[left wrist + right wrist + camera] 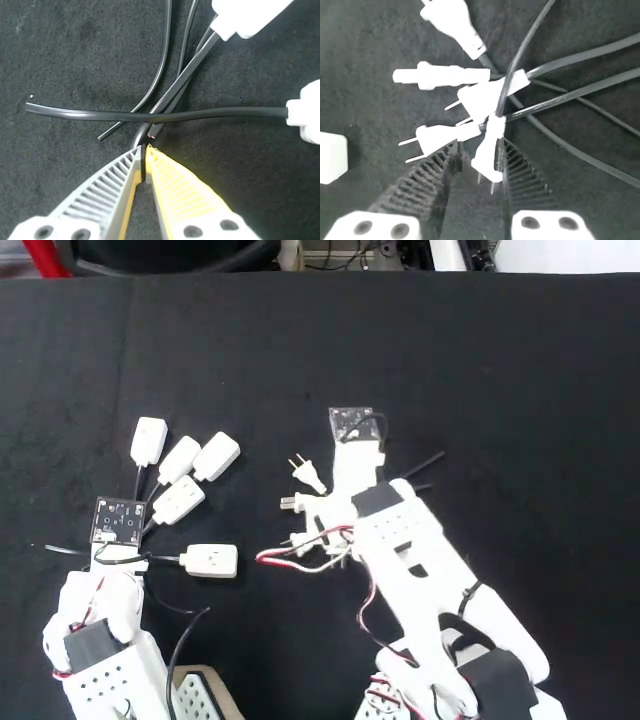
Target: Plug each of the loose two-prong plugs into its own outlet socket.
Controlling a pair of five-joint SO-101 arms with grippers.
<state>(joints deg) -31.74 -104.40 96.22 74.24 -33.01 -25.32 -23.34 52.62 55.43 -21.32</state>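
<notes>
Several white outlet sockets [179, 459] fan out at the left of the black table, one [210, 560] lying apart nearer the front. Their black cables [165, 116] bunch together just ahead of my shut, empty left gripper [144, 149]; two sockets [306, 112] lie just beyond. White two-prong plugs [308, 473] lie mid-table beside my right arm [400, 540]. My right gripper [481, 145] is only partly open, with one plug [489, 159] between its fingers, prongs pointing back toward the wrist. Other plugs [442, 136] lie just ahead of it, their cables crossing.
The plugs' black cables [580, 90] trail away from the right gripper. A white socket corner [332, 157] sits off to one side. A tan block [205, 690] lies at the front edge by the left arm [100, 640]. The table's far half is bare cloth.
</notes>
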